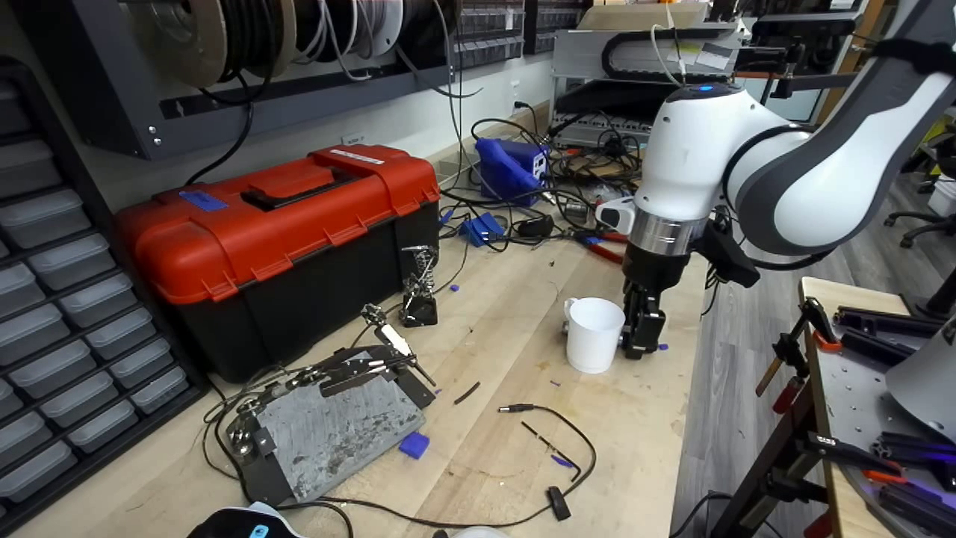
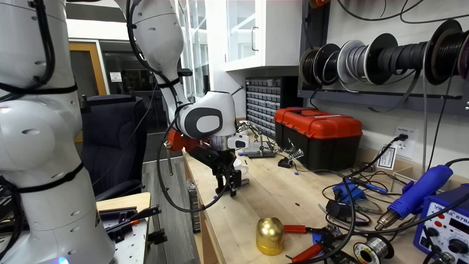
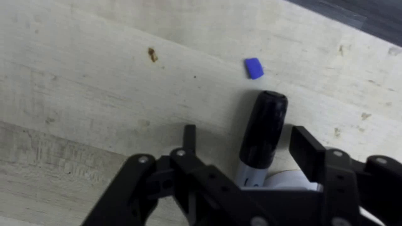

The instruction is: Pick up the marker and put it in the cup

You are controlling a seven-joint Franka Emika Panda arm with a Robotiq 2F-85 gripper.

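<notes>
The black, two-fingered gripper [image 3: 242,133] stands low over the pale wooden tabletop [image 3: 94,78] with its fingers spread and nothing pinched between them. The first risk sits right there: the gap is unevenly shared, so closing now could let the finger on the right of the wrist view meet its target early and roll or twist it before the opposite finger arrives. That target, a slim, straight, black-capped, pale-barrelled marker [image 3: 263,131], lies aslant between the fingers, nearer that same one, its capped end reaching past the fingertips and its barrel running out of sight behind the gripper's body. A pinch here would probably fall on the cap, which might slip off or let the barrel droop when lifted. Next outward, in an exterior view, the small, white, cylindrical, side-handled cup [image 1: 594,340] stands upright just beside the gripper; whether they touch cannot be told. A sideways correction or a hasty rise could knock it over, since it looks light. Past the marker's cap, a small blue scrap [image 3: 254,68] lies on the tabletop, too far off, I judge, to foul the grasp.
</notes>
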